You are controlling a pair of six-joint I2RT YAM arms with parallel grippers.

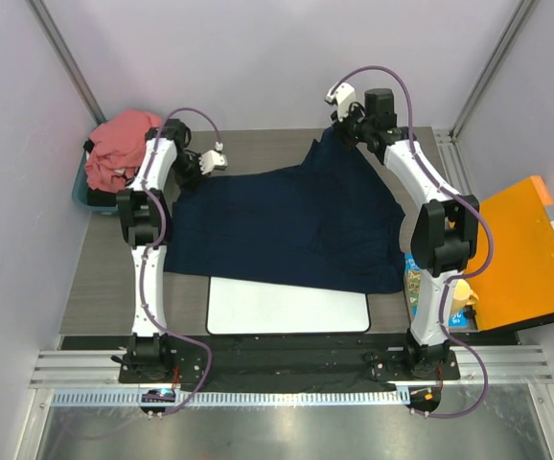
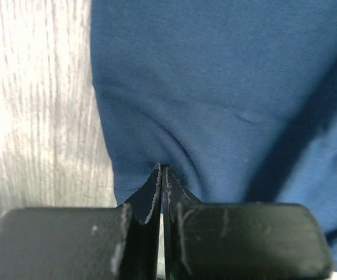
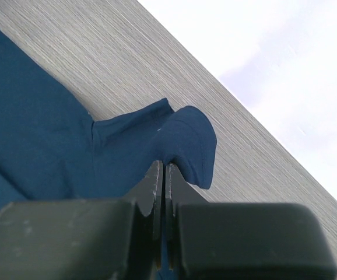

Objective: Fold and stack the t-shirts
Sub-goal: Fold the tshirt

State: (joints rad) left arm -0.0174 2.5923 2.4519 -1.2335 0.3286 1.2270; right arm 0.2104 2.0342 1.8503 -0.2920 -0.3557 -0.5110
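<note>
The dark navy t-shirt [image 1: 296, 225] lies spread across the grey table, its near edge over a white mat [image 1: 287, 309]. At the shirt's far left corner my left gripper [image 1: 189, 168] is shut, pinching the cloth [image 2: 215, 105] between its fingertips [image 2: 155, 181]. My right gripper [image 1: 346, 123] is shut on the shirt's far right corner and holds it lifted; in the right wrist view a navy fold [image 3: 186, 140] curls over the closed fingertips [image 3: 157, 172]. The salmon-pink t-shirt [image 1: 119, 149] sits bunched in a bin at the far left.
A teal bin [image 1: 83, 187] holds the pink shirt by the left wall. A flat orange panel [image 1: 524, 254] slopes at the right edge, with a yellow and blue item [image 1: 459, 292] beside the right arm. Metal rails [image 1: 287, 369] run along the near edge.
</note>
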